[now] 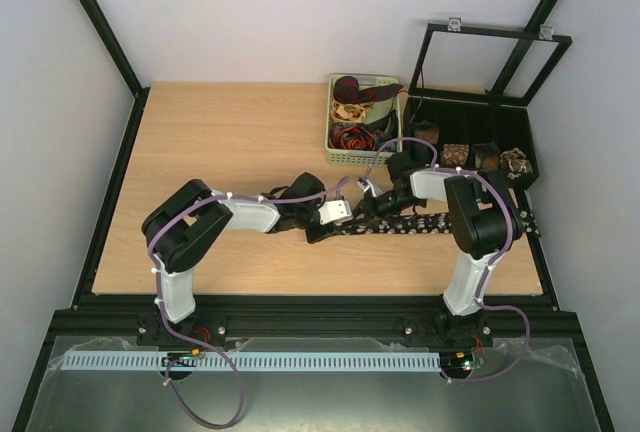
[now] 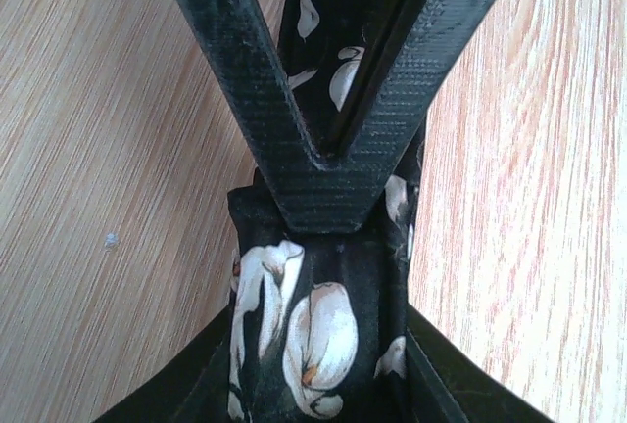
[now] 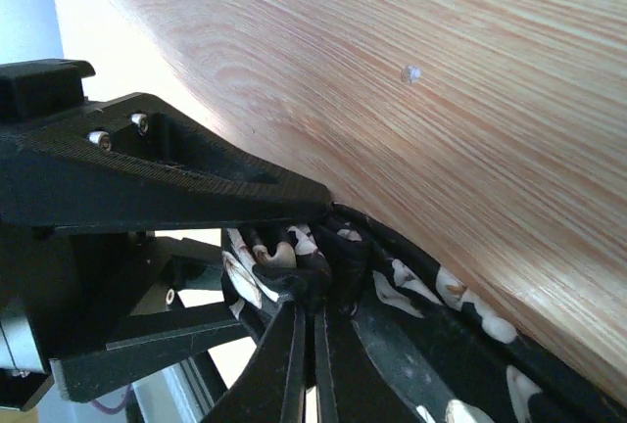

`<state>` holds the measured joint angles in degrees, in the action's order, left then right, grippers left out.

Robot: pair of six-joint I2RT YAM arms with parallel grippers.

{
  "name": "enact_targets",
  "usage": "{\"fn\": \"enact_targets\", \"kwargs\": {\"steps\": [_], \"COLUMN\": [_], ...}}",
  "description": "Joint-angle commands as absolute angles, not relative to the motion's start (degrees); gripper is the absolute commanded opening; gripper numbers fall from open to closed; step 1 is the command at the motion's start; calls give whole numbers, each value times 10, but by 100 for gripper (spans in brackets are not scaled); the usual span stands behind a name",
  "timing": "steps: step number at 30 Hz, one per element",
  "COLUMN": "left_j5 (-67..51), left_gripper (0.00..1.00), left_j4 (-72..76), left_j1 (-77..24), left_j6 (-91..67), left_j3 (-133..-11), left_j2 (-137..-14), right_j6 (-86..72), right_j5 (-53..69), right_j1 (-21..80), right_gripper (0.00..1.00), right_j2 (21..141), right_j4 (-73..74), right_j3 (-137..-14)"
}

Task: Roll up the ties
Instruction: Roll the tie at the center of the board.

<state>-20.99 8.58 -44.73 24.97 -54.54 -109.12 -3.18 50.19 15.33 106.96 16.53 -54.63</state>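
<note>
Wooden table [image 1: 220, 142] under black white-flowered tie [image 1: 420, 224].

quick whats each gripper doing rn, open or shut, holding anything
left gripper: open about a tie's width, fingers on either side of the black floral tie
right gripper: shut on the same tie

On the table [image 1: 220, 152], a basket [image 1: 331, 137] holding ties [image 1: 352, 112] sits at rear centre. Just right of it stands a compartment box [image 1: 505, 124] containing rolled ties [image 1: 456, 154]. An unrolled tie [image 1: 440, 222] lies in front of both, running left to right.
</note>
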Motion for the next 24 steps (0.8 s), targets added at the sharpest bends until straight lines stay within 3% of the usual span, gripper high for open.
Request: {"fn": "enact_targets", "kwargs": {"steps": [1, 6, 9, 24], "left_j5": [-184, -223, -271, -342], "left_gripper": [36, 55, 62, 64], "left_j4": [16, 29, 74, 208], "left_j1": [-436, -428, -411, -409], "left_j6": [272, 258, 234, 211], "left_j3": [-525, -523, -498, -470], "left_j2": [-1090, -1079, -1059, -1081], "right_j6": [-9, -16, -15, 13], "right_j5": [457, 434, 406, 377], "right_j1": [151, 159, 159, 161], "right_gripper": [1, 1, 1, 1], "right_j2": [1069, 1112, 1123, 1141], "right_j4": [231, 214, 205, 216], "right_j3": [-544, -541, -541, -535]}}
